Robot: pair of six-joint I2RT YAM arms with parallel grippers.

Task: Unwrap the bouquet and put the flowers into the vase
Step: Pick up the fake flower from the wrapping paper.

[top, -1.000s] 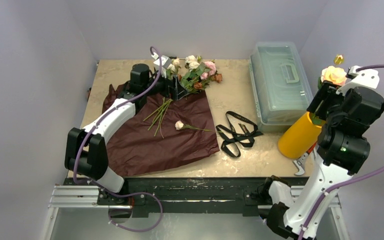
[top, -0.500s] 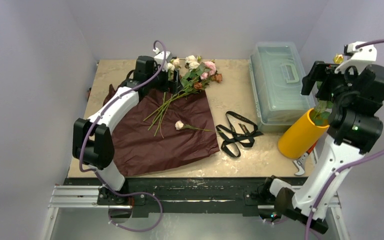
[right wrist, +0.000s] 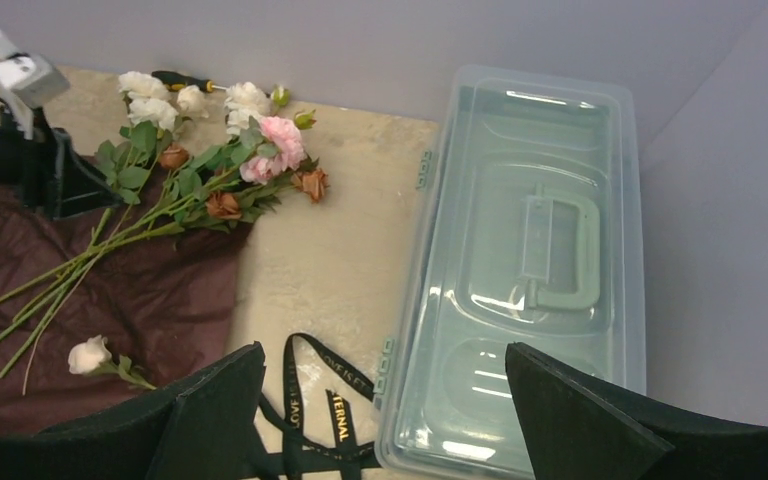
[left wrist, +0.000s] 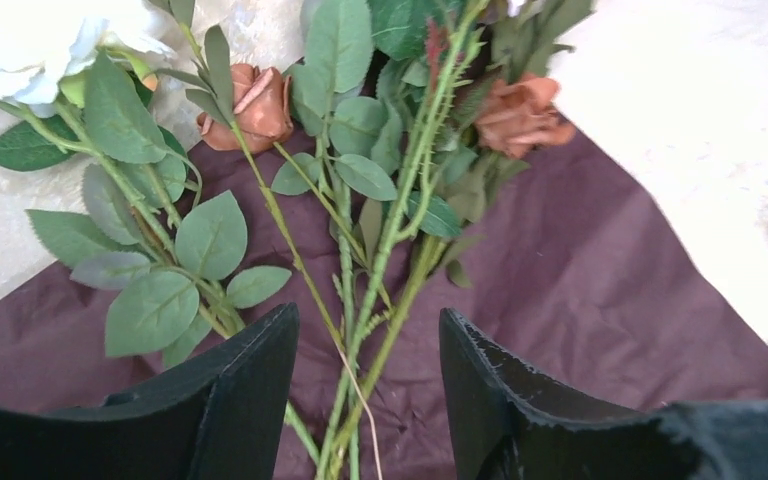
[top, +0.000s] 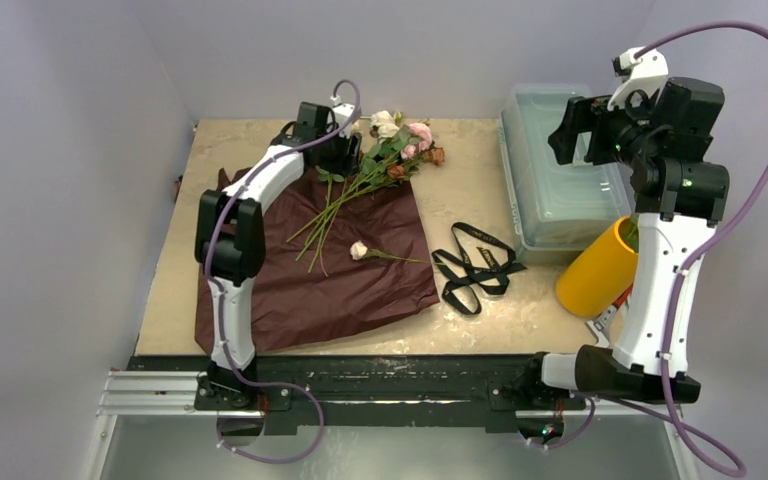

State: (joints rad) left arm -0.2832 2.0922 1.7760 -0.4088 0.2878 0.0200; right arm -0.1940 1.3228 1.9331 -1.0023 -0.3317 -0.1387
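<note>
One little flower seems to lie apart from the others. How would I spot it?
Find the dark maroon paper sheet spread over the table's left half. The bunch of roses lies at its far edge; nearer the front, toward the sheet's right side, one cream rosebud lies alone on a short stem.

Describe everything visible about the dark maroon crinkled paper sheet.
The dark maroon crinkled paper sheet lies unfolded and spread out on the left half of the beige table, reaching the table's front edge. On it rest green rose stems and one loose cream rosebud; the left gripper straddles the stems over its far edge.
</note>
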